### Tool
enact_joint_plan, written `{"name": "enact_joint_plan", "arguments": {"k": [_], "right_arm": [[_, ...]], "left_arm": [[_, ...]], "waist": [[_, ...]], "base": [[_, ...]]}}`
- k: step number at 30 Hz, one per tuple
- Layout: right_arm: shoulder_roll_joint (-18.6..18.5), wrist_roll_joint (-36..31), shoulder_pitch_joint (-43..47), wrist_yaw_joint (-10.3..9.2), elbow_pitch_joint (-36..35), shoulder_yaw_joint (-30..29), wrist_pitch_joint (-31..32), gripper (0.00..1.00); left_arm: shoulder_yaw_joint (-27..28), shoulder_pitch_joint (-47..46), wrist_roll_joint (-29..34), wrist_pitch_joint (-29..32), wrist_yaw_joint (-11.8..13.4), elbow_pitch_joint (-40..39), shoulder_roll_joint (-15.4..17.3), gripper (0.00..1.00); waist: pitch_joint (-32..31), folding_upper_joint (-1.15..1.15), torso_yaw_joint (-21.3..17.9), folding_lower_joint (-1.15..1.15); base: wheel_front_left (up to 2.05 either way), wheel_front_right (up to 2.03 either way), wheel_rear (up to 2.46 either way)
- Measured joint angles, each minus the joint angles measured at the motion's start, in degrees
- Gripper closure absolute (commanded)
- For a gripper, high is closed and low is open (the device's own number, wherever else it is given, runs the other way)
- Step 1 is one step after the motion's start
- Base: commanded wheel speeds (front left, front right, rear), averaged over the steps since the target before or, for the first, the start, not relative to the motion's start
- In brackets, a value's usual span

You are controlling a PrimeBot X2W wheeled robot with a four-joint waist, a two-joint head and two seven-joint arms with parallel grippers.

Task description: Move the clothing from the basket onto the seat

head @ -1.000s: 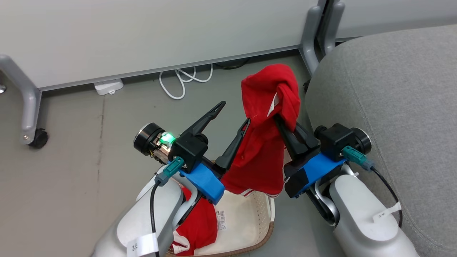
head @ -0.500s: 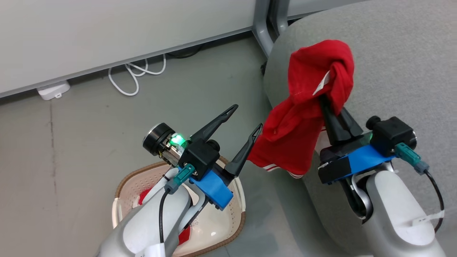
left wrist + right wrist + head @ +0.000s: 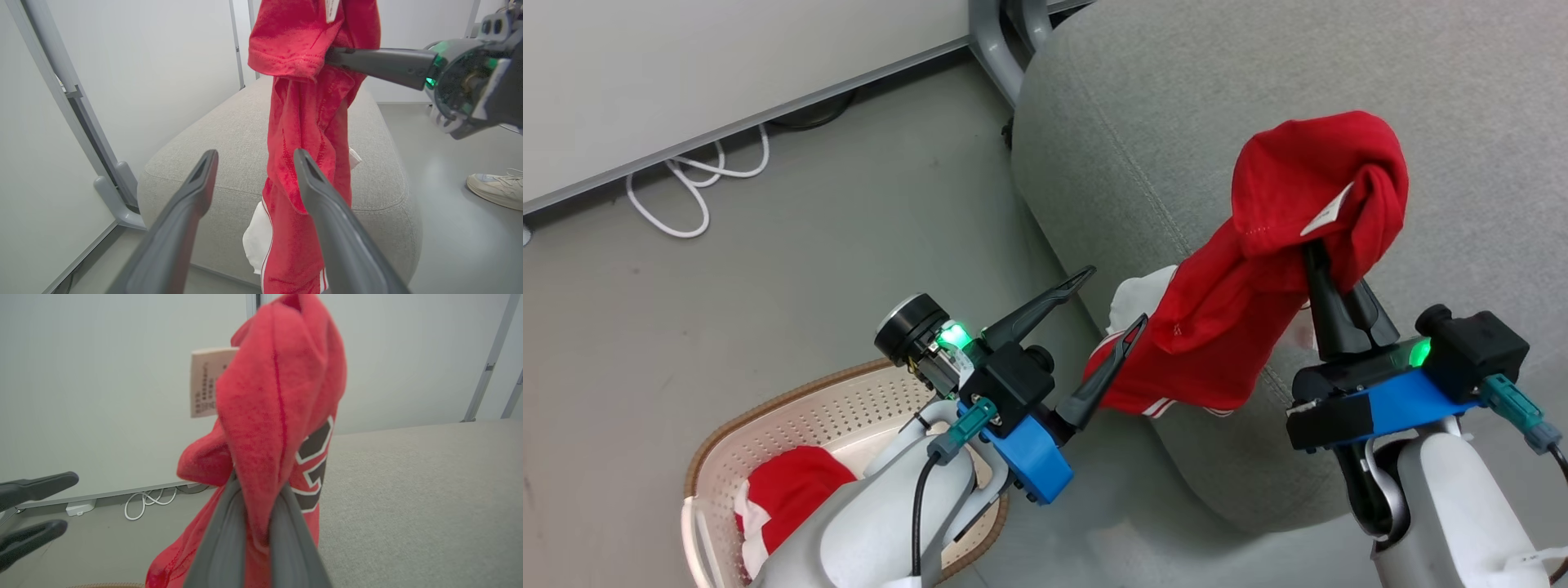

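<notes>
**Red top is reaching the seat**

The right gripper [image 3: 1319,261] is pinching a red garment [image 3: 1258,310] tight. It is holding it up at the right of the picture, over the front edge of the seat [image 3: 1176,122], not lying down yet. The left gripper [image 3: 1112,298] is spreading wide, holding nothing. More red clothing [image 3: 788,494] is waiting in the basket [image 3: 768,400], lower left. A second ago the garment was hanging over the basket, beside the seat. The camera has turned too.
</notes>
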Motion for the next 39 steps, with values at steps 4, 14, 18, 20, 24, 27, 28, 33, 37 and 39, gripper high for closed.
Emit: {"name": "enact_joint_plan", "arguments": {"k": [4, 14, 18, 20, 24, 27, 28, 33, 37, 39], "right_arm": [[0.38, 0.14, 2.14, 0.0, -0.94, -0.68, 0.0, 1.0], [1.15, 0.18, 2.69, 0.0, -2.0, -1.68, 0.0, 1.0], [1.24, 0.8, 0.13, 0.0, -2.65, -3.31, 0.0, 1.0], [0.66, 1.08, -2.21, 0.0, -3.11, -4.08, 0.0, 1.0], [-1.22, 1.03, -9.42, 0.0, -4.33, -7.36, 0.0, 1.0], [-2.5, 0.79, -15.97, 0.0, -5.97, -10.99, -0.01, 1.0], [-3.14, 0.55, -18.14, 0.0, -6.31, -12.16, 0.0, 1.0], [-8.94, 0.11, -29.52, 0.0, -6.59, -20.61, -0.01, 1.0], [-15.52, -1.11, -35.98, 0.0, -5.22, -24.86, -0.02, 1.0], [-18.38, -1.0, -38.52, 0.01, -3.64, -26.73, -0.02, 1.0]], "left_arm": [[-0.78, -0.07, -0.26, 0.01, 0.0, 0.29, -0.05, 0.0], [-0.91, -0.93, -0.74, 0.0, 0.0, -0.19, 0.23, 0.0], [-0.92, -1.25, -0.59, 0.0, -0.01, -0.68, 0.32, 0.0], [-1.32, -2.22, -0.35, 0.01, 0.0, -0.73, 0.3, 0.0], [-1.85, -5.62, 0.23, 0.0, 0.0, -1.21, 0.21, 0.0], [-3.01, -8.23, 0.74, 0.0, 0.0, -1.32, 0.52, 0.0], [-3.43, -9.14, 0.85, 0.0, 0.0, -1.32, 0.7, 0.0], [-5.05, -14.2, 1.26, 0.0, 0.0, -1.45, 1.49, 0.0], [-5.91, -17.19, 1.45, 0.01, 0.0, -1.68, 1.47, 0.0], [-5.8, -18.35, 1.75, 0.0, -0.01, -1.91, 1.43, 0.0]], "waist": [[0.21, 0.0, -2.08, 0.0], [0.52, 0.0, -2.92, 0.0], [1.29, 0.0, -2.26, 0.0], [2.18, 0.0, -1.78, 0.0], [5.05, 0.0, -0.72, 0.0], [8.02, 0.0, -0.02, 0.0], [9.13, 0.0, 0.23, 0.0], [15.32, 0.0, 1.64, 0.01], [20.48, 0.0, 3.14, 0.01], [22.93, 0.0, 3.99, 0.01]], "base": [[0.0, 0.0, 0.0], [0.0, 0.0, 0.0], [0.0, 0.0, 0.0], [0.0, 0.0, 0.0], [0.0, 0.0, 0.0], [0.0, 0.0, 0.0], [0.0, 0.0, 0.0], [0.0, 0.0, 0.0], [0.0, 0.0, 0.0], [0.0, 0.0, 0.0]]}}
